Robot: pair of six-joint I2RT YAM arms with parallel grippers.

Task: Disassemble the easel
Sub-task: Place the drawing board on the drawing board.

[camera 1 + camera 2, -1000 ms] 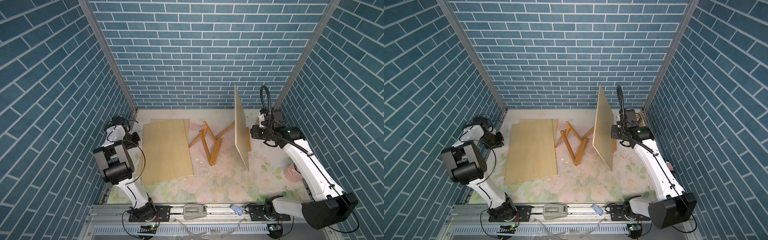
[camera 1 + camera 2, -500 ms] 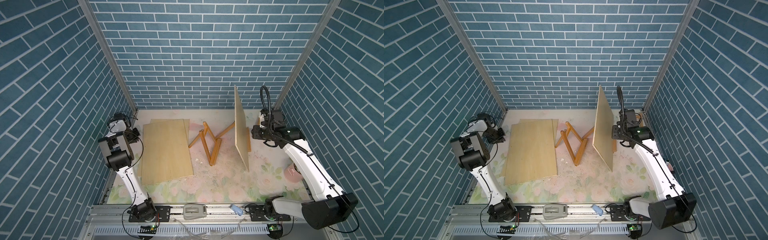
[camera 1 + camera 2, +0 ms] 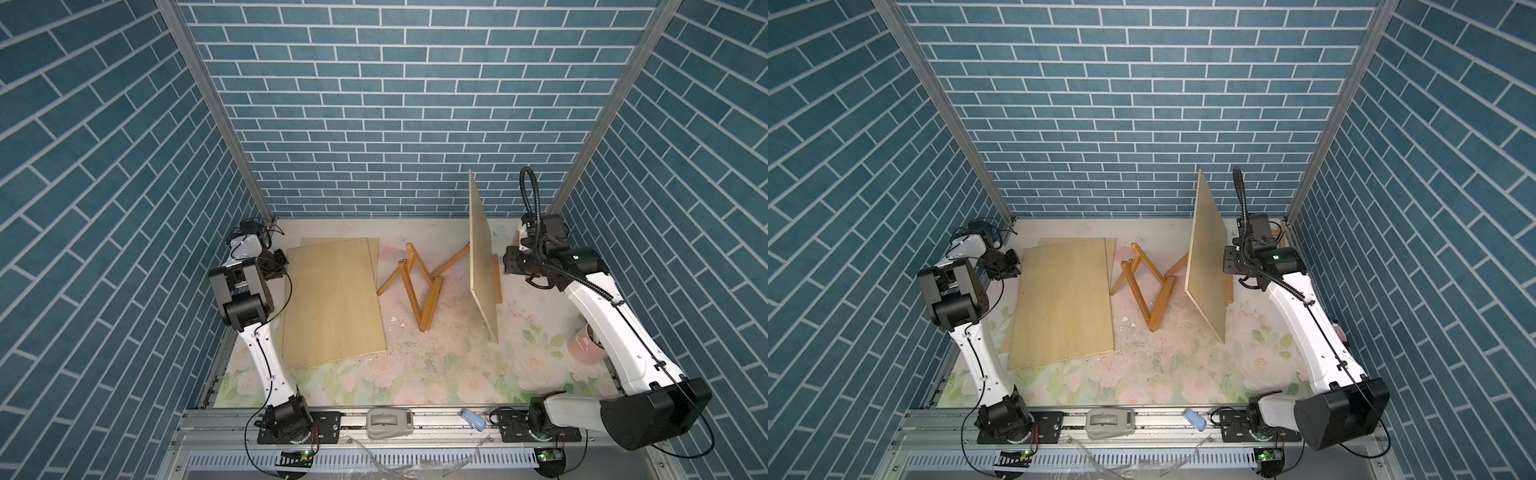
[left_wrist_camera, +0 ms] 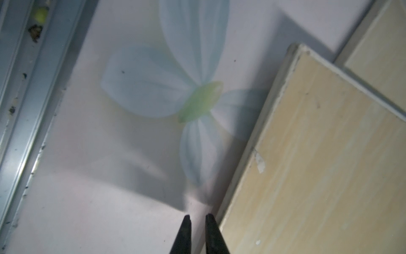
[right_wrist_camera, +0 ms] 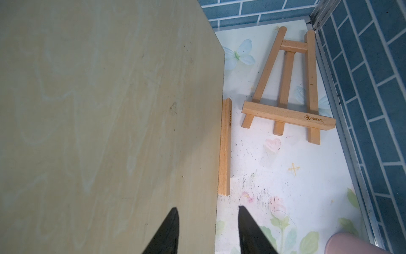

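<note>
This is a robot test cell in a lab, not a lived-in room: the brick walls [image 3: 374, 104] are flat printed panels set between bare aluminium posts [image 3: 216, 104]; the worktop [image 3: 436, 374] wears a floral printed sheet; the left arm [image 3: 264, 353] and right arm [image 3: 615, 328] are bolted to a metal rail [image 3: 436, 419], with exposed cables [image 3: 523, 187] and lit circuit boards [image 3: 550, 457].

Pale plywood board [image 3: 481, 266] stands upright on edge beside light wooden ledge bar [image 5: 225, 147]. Orange-wood easel frame [image 3: 431, 305] lies splayed in zigzag, mid-worktop. Small A-frame easel [image 5: 285, 88] lies flat in far right corner.
</note>
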